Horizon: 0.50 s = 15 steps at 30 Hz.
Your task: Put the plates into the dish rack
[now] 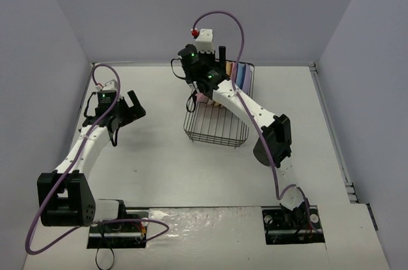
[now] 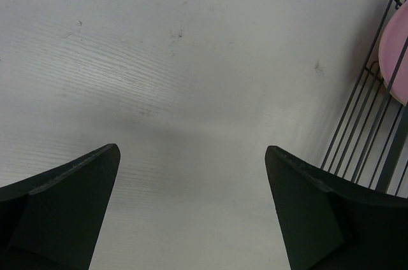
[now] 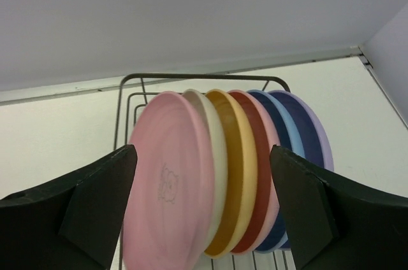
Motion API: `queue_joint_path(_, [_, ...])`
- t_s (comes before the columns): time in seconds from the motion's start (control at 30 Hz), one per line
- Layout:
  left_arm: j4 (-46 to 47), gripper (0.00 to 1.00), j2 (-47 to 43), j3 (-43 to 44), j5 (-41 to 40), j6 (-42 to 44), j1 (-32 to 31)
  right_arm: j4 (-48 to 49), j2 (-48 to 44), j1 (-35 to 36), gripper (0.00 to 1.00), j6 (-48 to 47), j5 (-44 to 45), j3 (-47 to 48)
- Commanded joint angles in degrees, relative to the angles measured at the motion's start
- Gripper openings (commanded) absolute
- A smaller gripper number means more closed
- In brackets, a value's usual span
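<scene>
The black wire dish rack (image 1: 217,127) stands at mid-table. Six plates stand on edge in it in a row: pink (image 3: 169,187) nearest the right wrist camera, then cream (image 3: 215,149), yellow-orange (image 3: 241,168), a second pink (image 3: 266,174), blue (image 3: 288,142) and lavender (image 3: 317,136). My right gripper (image 3: 203,155) is open, with its fingers wide at the left part of the row and touching nothing. From above, the right arm hides most of the plates (image 1: 240,72). My left gripper (image 1: 131,107) is open and empty over bare table left of the rack.
The left wrist view shows the rack's side wires (image 2: 376,130) and a pink plate's edge (image 2: 395,53) at its right. Walls close off the table at the back and on both sides. The near half of the rack holds no plates.
</scene>
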Motion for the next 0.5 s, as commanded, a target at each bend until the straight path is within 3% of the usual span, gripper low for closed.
queue_joint_path(0.0, [2.7,0.97,-2.5,2.6,1.0,0.8,0.4,-8.8,-3.2,-1.9,0.78,11.2,2.0,0.6])
queue_joint_path(0.17, [2.9,0.97,-2.2,2.6,1.3,0.6,0.3,-7.6,-3.8,-2.2,0.62,10.2,-1.1,-2.2])
queue_joint_path(0.27, [3.0,0.97,-2.0,2.6,1.5,0.4,0.3,-6.6,-2.9,-1.9,0.42,9.6,-2.6,-1.8])
queue_joint_path(0.47, [3.0,0.97,-2.1,2.7,1.6,0.4,0.3,-8.6,-0.7,-1.7,0.40,10.9,-3.8,0.5])
